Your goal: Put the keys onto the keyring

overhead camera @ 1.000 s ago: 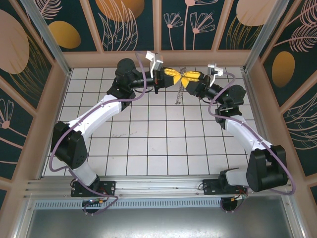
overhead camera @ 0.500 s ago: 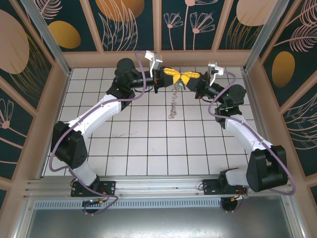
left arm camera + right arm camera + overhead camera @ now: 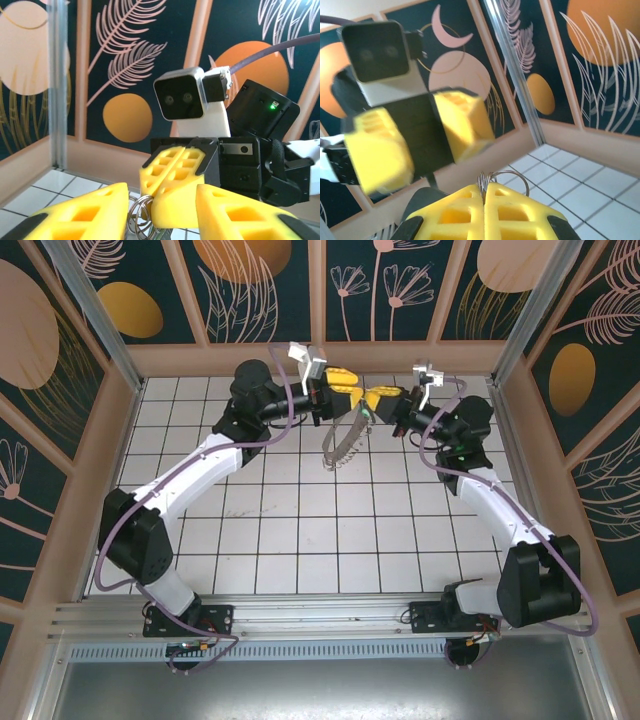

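From above, both arms reach to the back middle of the white tiled table (image 3: 300,530) and their yellow fingers meet nose to nose, raised above the tiles. The left gripper (image 3: 345,387) has its fingers parted with nothing between them. The right gripper (image 3: 378,400) is pinched shut, and the keyring (image 3: 338,443), a thin grey loop with a bumpy rim, hangs from its tips and slants down to the left, clear of the table. A speck of green (image 3: 367,416) sits just at the right fingertips, too small to tell whether it is the key.

From the left wrist, the left gripper (image 3: 162,200) stands open, its two yellow fingers (image 3: 85,212) spread along the bottom edge. The right gripper (image 3: 167,175) points straight in between them, its own fingers pressed together. A few coils of the keyring's wire (image 3: 139,220) show just below those closed tips, in the gap beside the left gripper's left-hand finger. Whether that finger touches the wire cannot be told. The right arm's wrist camera (image 3: 186,100) sits above.

From the right wrist, the right gripper (image 3: 484,192) is clamped tight, its fingers meeting along a single seam. Loops of the keyring (image 3: 512,176) stick up out of that seam. Facing it, blurred, is the left gripper (image 3: 422,135), with its yellow fingers (image 3: 462,125) held apart on nothing. Its wrist camera (image 3: 377,55) is on top.
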You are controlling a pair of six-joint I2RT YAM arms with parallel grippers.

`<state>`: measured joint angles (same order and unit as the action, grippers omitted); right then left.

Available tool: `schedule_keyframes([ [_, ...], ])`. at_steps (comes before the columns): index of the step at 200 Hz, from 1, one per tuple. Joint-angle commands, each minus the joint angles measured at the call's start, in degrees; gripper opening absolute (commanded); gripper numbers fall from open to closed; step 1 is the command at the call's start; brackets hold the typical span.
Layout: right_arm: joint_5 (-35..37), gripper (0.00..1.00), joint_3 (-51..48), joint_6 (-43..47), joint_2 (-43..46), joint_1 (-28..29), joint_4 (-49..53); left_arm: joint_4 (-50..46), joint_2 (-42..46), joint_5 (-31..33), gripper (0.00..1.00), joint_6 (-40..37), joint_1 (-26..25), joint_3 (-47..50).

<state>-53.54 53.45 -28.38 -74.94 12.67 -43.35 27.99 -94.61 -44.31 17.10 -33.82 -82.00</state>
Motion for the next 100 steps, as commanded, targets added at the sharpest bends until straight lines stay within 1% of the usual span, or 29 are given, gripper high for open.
schedule_keyframes([
  [1,-1.7,0.00,3.3,4.8,1.9,-1.4,7.0,-3.0,3.4,5.3,0.46,-3.6,-0.2,0.0],
  [22,-2.8,0.00,6.1,9.3,1.4,-1.6,15.0,-6.8,4.5,7.9,0.49,-6.3,-0.2,-0.4],
  [56,-4.0,0.00,10.3,16.7,0.4,-2.1,26.5,-13.9,5.6,10.1,0.53,-11.4,-0.2,-1.7],
  [74,-5.9,0.00,13.5,19.9,-0.9,-3.0,32.7,-17.7,5.0,11.1,0.55,-14.5,-0.2,-3.2],
  [100,-8.7,0.00,15.4,22.2,-1.4,-3.5,36.2,-22.6,3.1,11.6,0.56,-17.5,0.0,-6.1],
])
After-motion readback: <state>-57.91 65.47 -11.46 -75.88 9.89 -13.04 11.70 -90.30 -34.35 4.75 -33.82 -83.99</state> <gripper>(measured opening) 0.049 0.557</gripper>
